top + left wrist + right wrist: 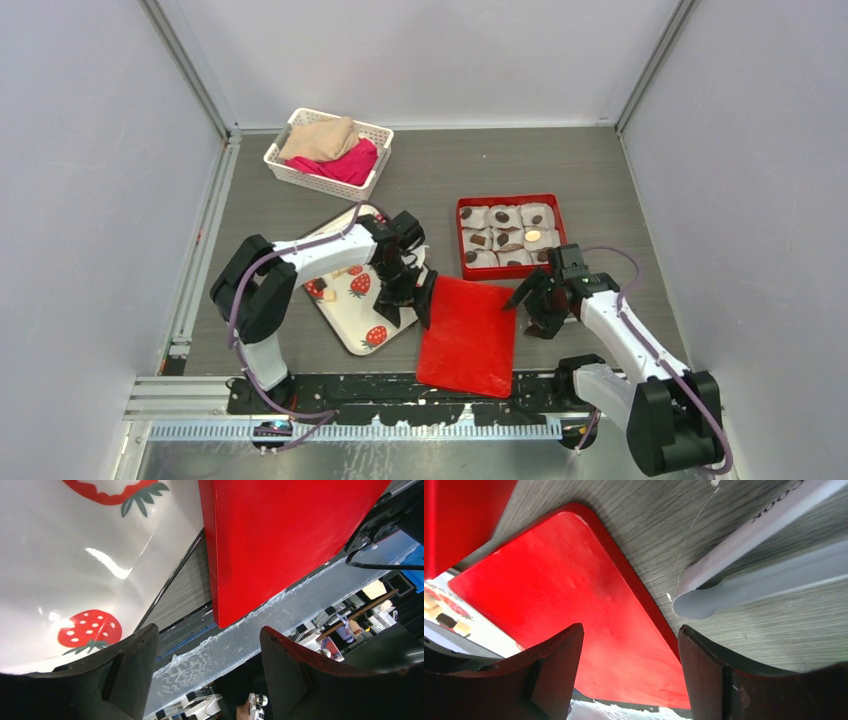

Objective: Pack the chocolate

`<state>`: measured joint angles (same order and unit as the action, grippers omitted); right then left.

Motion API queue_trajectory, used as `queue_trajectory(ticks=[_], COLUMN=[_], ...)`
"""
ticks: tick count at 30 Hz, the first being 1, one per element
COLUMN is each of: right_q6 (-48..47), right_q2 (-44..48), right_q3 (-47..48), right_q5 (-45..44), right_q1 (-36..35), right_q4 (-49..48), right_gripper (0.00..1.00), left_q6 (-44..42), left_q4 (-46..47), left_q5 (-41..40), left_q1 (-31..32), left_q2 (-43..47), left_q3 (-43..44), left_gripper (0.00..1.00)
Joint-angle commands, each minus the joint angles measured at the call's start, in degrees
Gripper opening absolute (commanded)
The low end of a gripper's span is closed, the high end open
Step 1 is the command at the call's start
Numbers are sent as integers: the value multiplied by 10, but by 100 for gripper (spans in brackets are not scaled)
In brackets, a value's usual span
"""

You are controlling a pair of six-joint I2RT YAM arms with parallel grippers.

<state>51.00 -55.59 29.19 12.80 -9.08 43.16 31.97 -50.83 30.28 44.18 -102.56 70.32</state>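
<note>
The chocolate (pixel 502 216) sits as dark lumps in white paper cups inside the open red box (pixel 463 238) at mid-table. The box's flat red lid (pixel 467 335) lies on the table in front of it. My left gripper (pixel 415 300) hovers at the lid's left edge, jaws open and empty; its wrist view shows the lid (pixel 280 540) ahead of the fingers (pixel 130 675). My right gripper (pixel 530 302) hangs open and empty over the lid's upper right corner, with the lid (pixel 589 610) between its fingers (pixel 554 675). A few small lumps (pixel 446 619) lie on the tray.
A white tray with strawberry prints (pixel 345 318) lies left of the lid, partly under the left arm. A white basket (pixel 372 135) with beige and pink cloth stands at the back left. A folded white band with lettering (pixel 749 535) lies right of the lid.
</note>
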Motion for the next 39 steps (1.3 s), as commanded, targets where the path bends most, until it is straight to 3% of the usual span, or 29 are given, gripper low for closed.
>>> queue_trajectory(ticks=[1,10,25,34,39], right_q6=[12,17,35,38,39], right_q2=[-33,-75,-72,-85,-89], right_q3=[-7,-35,-59,-55,-51], right_q5=[-7,33,48,60,72], right_q1=[-12,-19,-19,-20,-20], right_q4=[-64,-132,-154,-162,-168], right_gripper=[75,77,77,77,77], left_q6=[25,37,56,70,78], left_q4=[61,119,196,185,176], left_q5=[15,39,86,87,91], left_q1=[21,35,35,33,23], left_q2=[24,-14,-53,-9,14], left_q3=[-22,-46,-34,14,26], left_gripper=[75,76,73,52,23])
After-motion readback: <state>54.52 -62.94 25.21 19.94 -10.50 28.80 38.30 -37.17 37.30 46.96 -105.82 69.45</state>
